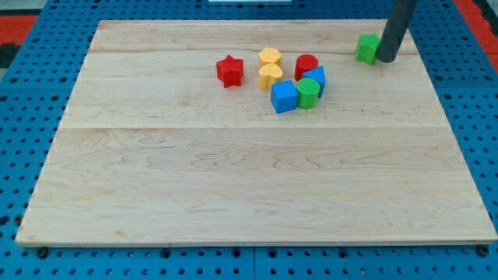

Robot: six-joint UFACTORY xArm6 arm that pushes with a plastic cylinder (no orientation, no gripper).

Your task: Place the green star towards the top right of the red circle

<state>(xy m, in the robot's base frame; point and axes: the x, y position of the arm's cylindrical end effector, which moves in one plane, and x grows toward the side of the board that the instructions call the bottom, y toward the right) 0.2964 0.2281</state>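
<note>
The green star (pixel 366 47) lies near the view's top right corner of the board, its right side partly hidden by my rod. My tip (pixel 385 60) rests against the star's right side. The red circle (pixel 306 65) sits to the view's left of the star and slightly lower, in a cluster of blocks. The star is apart from the circle, up and to the right of it.
Around the red circle are a blue block (pixel 317 78), a green round block (pixel 309 92), a blue cube (pixel 284 96) and two yellow blocks (pixel 270 56) (pixel 270 75). A red star (pixel 229 71) lies further left. The wooden board (pixel 233 187) has an edge close behind the green star.
</note>
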